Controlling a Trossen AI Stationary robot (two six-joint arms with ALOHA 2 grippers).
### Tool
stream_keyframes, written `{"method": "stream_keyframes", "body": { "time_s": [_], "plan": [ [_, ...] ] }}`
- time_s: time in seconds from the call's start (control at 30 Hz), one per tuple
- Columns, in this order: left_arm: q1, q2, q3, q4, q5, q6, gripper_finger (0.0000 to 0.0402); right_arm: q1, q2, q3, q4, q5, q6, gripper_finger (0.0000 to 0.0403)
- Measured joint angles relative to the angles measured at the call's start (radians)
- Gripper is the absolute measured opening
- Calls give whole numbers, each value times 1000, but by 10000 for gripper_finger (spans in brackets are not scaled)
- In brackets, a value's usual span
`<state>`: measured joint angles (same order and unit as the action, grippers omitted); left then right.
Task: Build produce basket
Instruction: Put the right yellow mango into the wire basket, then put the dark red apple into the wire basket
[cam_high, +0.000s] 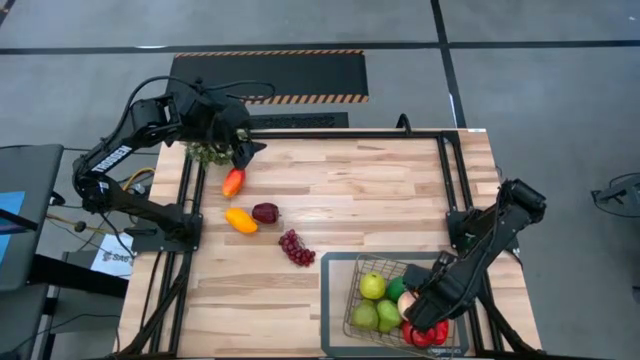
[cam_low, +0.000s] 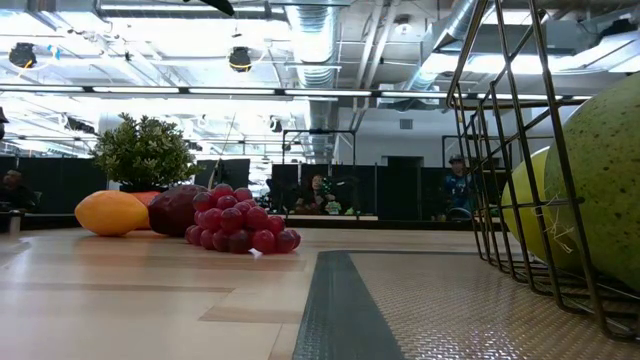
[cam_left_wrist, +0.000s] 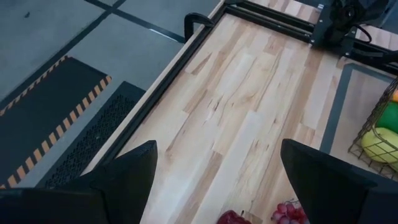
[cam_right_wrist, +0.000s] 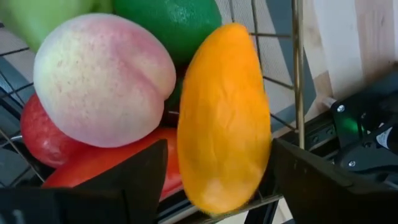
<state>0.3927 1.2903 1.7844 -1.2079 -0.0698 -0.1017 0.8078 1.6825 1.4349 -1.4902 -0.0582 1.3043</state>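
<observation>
The wire basket (cam_high: 352, 290) stands on a grey mat at the near right. It holds green pears (cam_high: 372, 286), a pink peach (cam_right_wrist: 102, 78), a lime (cam_right_wrist: 168, 22) and red pieces (cam_right_wrist: 43, 137). My right gripper (cam_right_wrist: 221, 180) points down into its far right corner, open. An orange mango (cam_right_wrist: 224, 112) stands between its fingers, resting on the other produce beside the wire wall. My left gripper (cam_left_wrist: 217, 186) hangs open and empty at the far left, over a red-orange pepper (cam_high: 233, 182). A yellow mango (cam_high: 240, 220), a dark red piece (cam_high: 265, 212) and purple grapes (cam_high: 296, 248) lie on the table. My right gripper has one finger on each long side of the orange mango (cam_right_wrist: 186, 155), coming from above. A dark gap shows beside one finger (cam_right_wrist: 143, 168). Whether the other finger (cam_right_wrist: 298, 168) touches the mango, I cannot tell.
A bushy green potted plant (cam_high: 208, 152) stands at the far left under my left arm. Black frame rails (cam_high: 340, 134) run along the table's far and side edges. Bare wood lies between the loose produce and the far right corner.
</observation>
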Motion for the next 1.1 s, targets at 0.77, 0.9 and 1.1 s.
{"method": "stream_keyframes", "body": {
  "time_s": [0.77, 0.9, 1.1],
  "plan": [
    [0, -122, 0, -49, 39, -24, 328, -574, -67, 229, 175, 364, -611, 321],
    [0, -174, 0, -65, 32, -40, 328, -734, 17, 228, 484, 324, -932, 321],
    [0, -237, 0, -73, -8, -43, 328, -892, 179, 227, 934, 180, -1144, 321]
  ]
}}
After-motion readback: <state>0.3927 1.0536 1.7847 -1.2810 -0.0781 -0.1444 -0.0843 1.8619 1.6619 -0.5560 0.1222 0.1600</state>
